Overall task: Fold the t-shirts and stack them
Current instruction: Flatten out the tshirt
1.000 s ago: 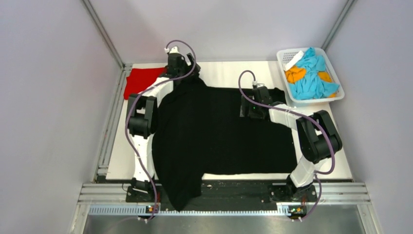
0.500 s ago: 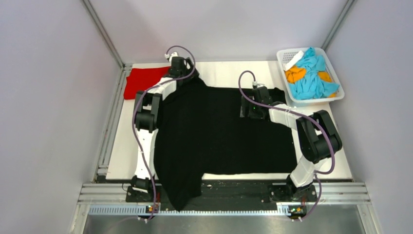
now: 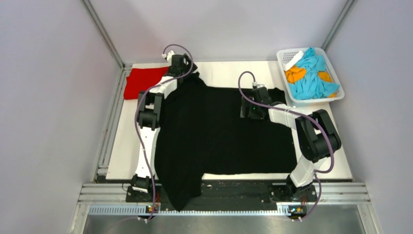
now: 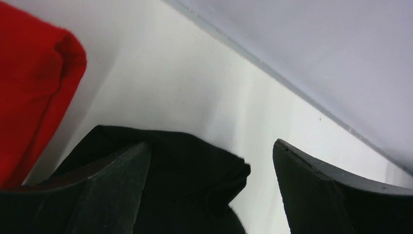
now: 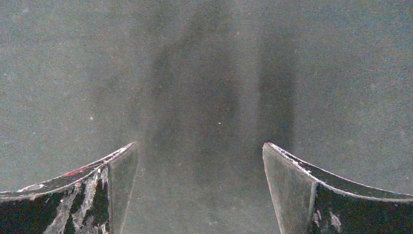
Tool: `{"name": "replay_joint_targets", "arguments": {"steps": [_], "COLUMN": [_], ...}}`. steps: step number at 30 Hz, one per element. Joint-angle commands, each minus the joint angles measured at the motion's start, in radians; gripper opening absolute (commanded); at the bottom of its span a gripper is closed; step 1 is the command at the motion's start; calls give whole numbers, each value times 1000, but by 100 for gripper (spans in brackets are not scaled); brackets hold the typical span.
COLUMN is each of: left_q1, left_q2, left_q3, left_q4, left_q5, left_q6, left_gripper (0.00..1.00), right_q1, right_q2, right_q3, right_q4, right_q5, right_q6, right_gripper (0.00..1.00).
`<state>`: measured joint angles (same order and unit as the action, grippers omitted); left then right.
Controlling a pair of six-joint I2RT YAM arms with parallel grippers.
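The large black t-shirt lies spread over most of the table, and one part hangs over the near edge. The red t-shirt lies folded at the far left corner; it also shows in the left wrist view. My left gripper is at the black shirt's far left corner. In the left wrist view the left gripper is open, with a bunched fold of the black cloth between its fingers. My right gripper is low over the shirt's upper middle. In the right wrist view the right gripper is open, with flat black cloth under it.
A white lattice basket with blue and orange cloths stands at the far right corner. The back wall runs close behind the left gripper. Metal rails run along the table's left and near edges.
My left arm has swung its elbow to the right and lowered its gripper toward the table. The right arm and the shirts have not moved.
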<state>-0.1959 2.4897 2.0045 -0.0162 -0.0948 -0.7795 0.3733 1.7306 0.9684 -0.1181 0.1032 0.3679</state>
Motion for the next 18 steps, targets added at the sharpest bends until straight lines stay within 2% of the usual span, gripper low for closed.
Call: {"name": "replay_joint_targets", "arguments": {"steps": [1,7,10,13,18], "left_q1": [16,22,43,70,78], "left_q2": [78,196,213,195,60], "left_q3": [136,357,371,376,353], "left_q4": [97,146,159,149,63], "left_q5": [4,-94,-122,-75,-2], "left_q6": [-93,-145,-170,-168,-42], "left_gripper": [99,99,98,99,99], "right_q1": [8,7,8,7,7], "right_q2": [20,24,18,6,-36], "right_q3": [12,19,27,32,60], "right_q4": [3,-13,-29,-31,-48], "right_q5": [11,29,48,63,77], "right_q6": [-4,-3,-3,-2,9], "right_gripper": [94,94,94,94,94]}}
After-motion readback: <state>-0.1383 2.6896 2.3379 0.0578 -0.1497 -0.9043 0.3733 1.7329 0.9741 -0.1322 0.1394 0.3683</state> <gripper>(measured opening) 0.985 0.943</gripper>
